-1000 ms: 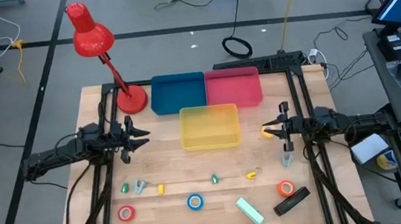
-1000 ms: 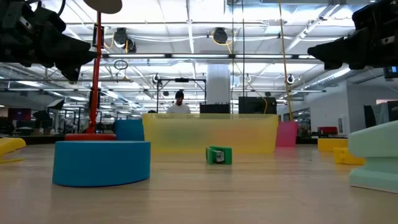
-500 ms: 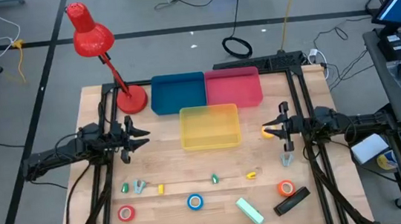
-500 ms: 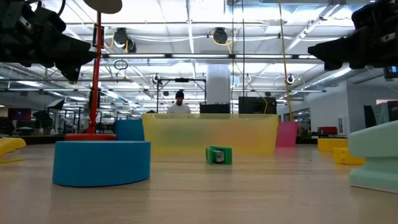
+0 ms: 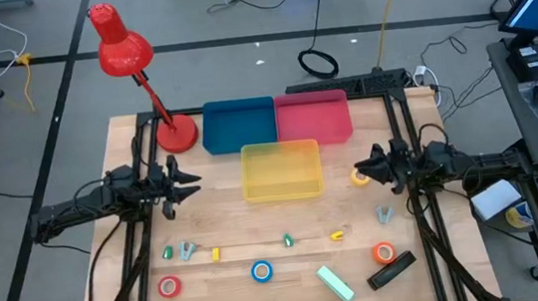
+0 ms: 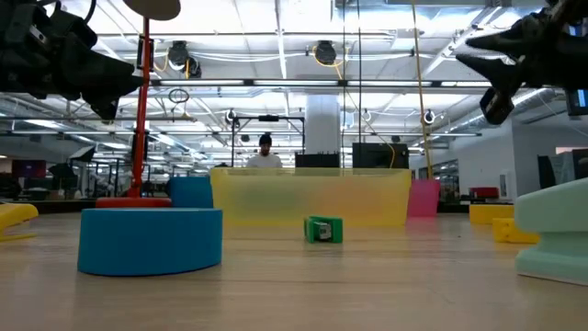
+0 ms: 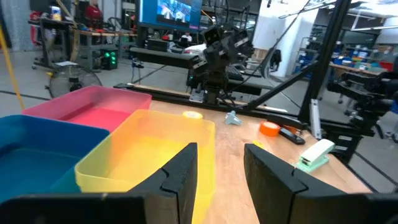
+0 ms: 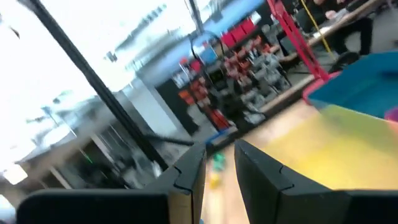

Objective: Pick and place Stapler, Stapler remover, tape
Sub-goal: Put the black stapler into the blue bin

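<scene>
Along the table's near part lie a red tape roll, a blue one and an orange one. A yellow roll lies just below my right gripper. A mint stapler and a black stapler rest flat near the front edge. Several small staple removers lie in a row, among them a green one and a grey one. My left gripper hovers open at the table's left side. Both grippers are open, above the table, with nothing between their fingers.
A yellow bin stands mid-table between the grippers, with a blue bin and a pink bin behind it. A red desk lamp stands at the far left. The wood between the bins and the row of objects is bare.
My right gripper has rolled about its own pointing line and tipped slightly upward while staying in place; its fingers no longer spread across the high view. Nothing on the table has moved.
</scene>
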Robot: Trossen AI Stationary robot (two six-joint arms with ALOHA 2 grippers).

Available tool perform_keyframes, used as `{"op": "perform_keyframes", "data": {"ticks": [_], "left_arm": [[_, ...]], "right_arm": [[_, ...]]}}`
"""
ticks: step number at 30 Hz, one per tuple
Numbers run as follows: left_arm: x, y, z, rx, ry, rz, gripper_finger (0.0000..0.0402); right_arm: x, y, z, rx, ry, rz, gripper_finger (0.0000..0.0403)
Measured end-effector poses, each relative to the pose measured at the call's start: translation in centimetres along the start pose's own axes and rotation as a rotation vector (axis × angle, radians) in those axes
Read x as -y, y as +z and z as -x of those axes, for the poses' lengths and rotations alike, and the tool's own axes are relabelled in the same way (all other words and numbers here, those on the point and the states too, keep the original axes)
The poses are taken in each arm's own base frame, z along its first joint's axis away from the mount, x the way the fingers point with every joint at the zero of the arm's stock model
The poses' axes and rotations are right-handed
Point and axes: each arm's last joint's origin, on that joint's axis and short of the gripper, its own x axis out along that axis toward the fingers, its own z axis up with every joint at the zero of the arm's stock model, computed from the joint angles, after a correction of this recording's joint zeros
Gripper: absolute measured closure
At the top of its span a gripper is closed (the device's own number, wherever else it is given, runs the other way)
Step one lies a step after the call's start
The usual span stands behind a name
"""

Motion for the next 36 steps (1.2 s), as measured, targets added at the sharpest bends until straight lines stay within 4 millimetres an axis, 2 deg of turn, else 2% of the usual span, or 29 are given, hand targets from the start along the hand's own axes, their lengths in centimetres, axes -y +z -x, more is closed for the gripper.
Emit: {"op": "perform_keyframes", "data": {"ticks": [5,11,23,29,34,36], "left_arm": [[0.0,0.0,0.0,0.003,0.007,0.044,0.0268],[0.0,0.1,0.0,0.015,0.004,0.267,0.0268],[0.3,2.0,0.2,0.198,-0.072,0.449,0.0268],[0.4,2.3,0.3,0.221,-0.087,0.494,0.0268],[0.4,2.3,0.3,0.221,-0.092,0.533,0.0268],[0.4,2.3,0.3,0.22,-0.093,0.545,0.0268]], "right_arm": [[-0.6,1.2,0.1,0.172,0.001,-0.055,0.0325],[-0.8,1.8,0.2,0.257,-0.01,0.03,0.0325],[-1.1,1.5,0.2,0.168,0.105,0.002,0.0328],[-1.4,1.4,0.2,0.114,0.173,-0.011,0.034],[-1.6,1.1,-0.1,0.003,0.241,-0.031,0.0353],[-2.5,2.0,-0.4,-0.024,0.285,-0.028,0.0359]]}}
